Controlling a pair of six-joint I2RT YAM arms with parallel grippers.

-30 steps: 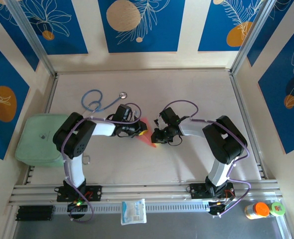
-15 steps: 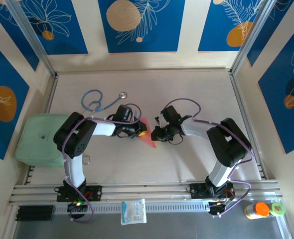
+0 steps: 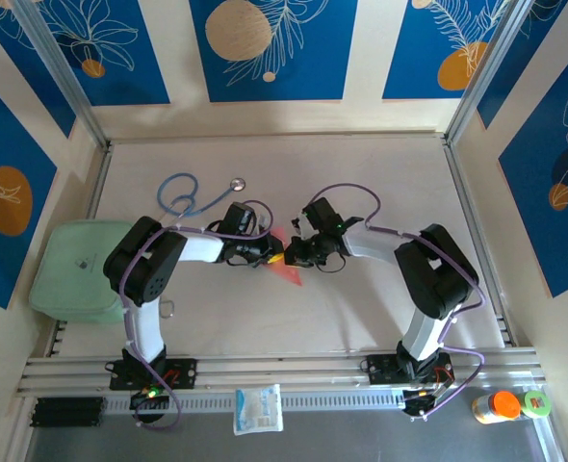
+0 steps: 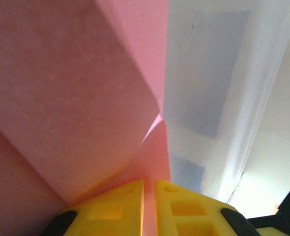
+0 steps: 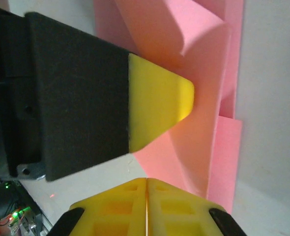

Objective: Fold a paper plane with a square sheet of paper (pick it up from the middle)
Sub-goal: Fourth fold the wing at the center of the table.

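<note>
While the square sheet of paper (image 3: pixel 290 273) is clamped mid-table by the left gripper (image 4: pixel 148 189), the right gripper (image 5: pixel 146 184), pads together just right of it, is best pressed evenly along the crease

A pale tabletop (image 3: pixel 380 183) holds a blue looped stethoscope (image 3: pixel 190 197) at the back left and a green rounded pad (image 3: pixel 72 269) at the left edge. Along the near rail lie a white packet (image 3: pixel 258 409) and an orange-capped bottle (image 3: pixel 496 406).

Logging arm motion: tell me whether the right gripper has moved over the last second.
Yes. Seen from above, the right gripper has shifted left, toward the stethoscope and closer to the left gripper at the pink paper.
</note>
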